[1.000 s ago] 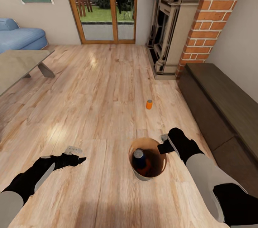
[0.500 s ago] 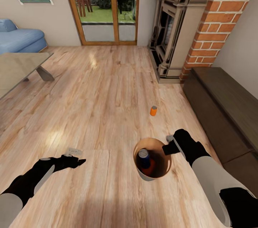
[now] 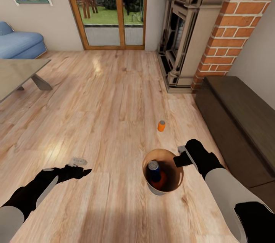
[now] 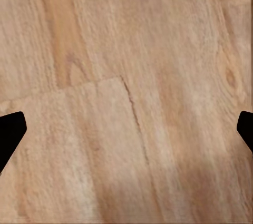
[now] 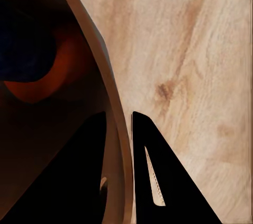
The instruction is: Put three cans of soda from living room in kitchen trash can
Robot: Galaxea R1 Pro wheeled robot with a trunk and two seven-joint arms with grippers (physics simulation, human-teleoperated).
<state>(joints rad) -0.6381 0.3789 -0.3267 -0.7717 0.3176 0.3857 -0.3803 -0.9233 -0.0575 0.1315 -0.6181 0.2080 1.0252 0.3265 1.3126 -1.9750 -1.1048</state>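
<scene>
Gripping the tash can [image 3: 152, 189] by its rim, the right claw [image 3: 181, 156] is clamped; the left claw [image 3: 78, 163] hangs spread over the floor [image 3: 114, 94].

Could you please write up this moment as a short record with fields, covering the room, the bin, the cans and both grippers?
room: living room, wood floor, brick fireplace
trash can: held off the floor, right gripper closed on its rim, one finger inside, one outside
cans in bin: dark blue can upright, orange can beneath it
can outside: orange can on the floor, upright, beyond the bin toward the fireplace
left gripper: open, holding nothing, over bare floor
</scene>
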